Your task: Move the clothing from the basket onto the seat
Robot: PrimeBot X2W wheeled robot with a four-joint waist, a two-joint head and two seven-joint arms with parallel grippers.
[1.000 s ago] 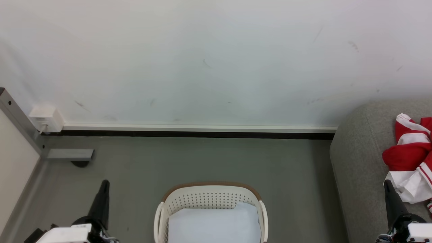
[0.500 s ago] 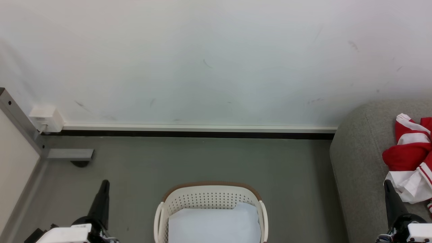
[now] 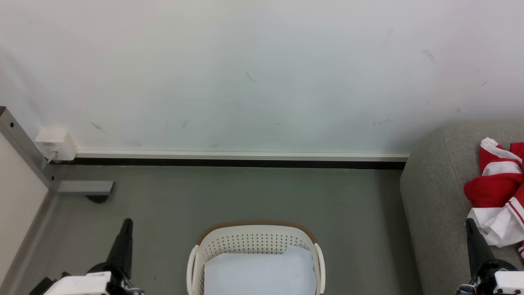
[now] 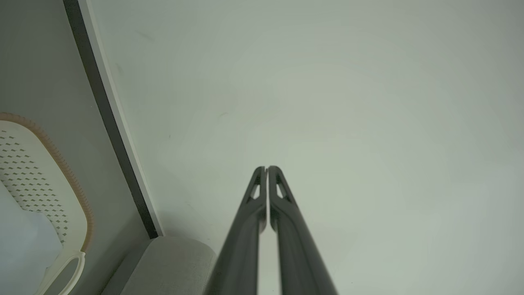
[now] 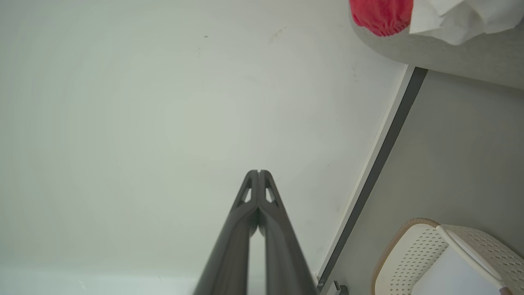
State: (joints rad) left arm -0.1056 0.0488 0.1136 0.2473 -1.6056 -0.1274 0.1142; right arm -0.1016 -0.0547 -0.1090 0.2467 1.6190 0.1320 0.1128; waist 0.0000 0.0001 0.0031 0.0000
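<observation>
The task is judged to be all but finished. The clothing is seen lying on the seat, well to the right of the basket, and no red fabric is seen inside the basket. In the part of the basket that is shown, a pale flat liner sheet is laid across the bottom and nothing is piled on it. The near end of the basket is cut off by the lower edge of the head view, so it cannot be told whether anything is left there. If that end is bare too, nothing more is judged to be needed than a withdrawal of the arms.

The clothing is seen as a loose, crumpled heap of soft red fabric crossed by white stripes, with a white panel folded below the red. Part of the heap is cut off on the side away from the basket. In the right wrist view a bunched red hem and a creased white fold are shown resting at the rounded edge of the seat.

The left gripper is clenched, its fingers pressed together with nothing between them, and it is held over the floor to the left of the basket. The right gripper is likewise clenched and empty. It is held to the right of the basket, just beside the white fold of the clothing, and contact cannot be made out. Both are pointed toward the wall behind the basket.
</observation>
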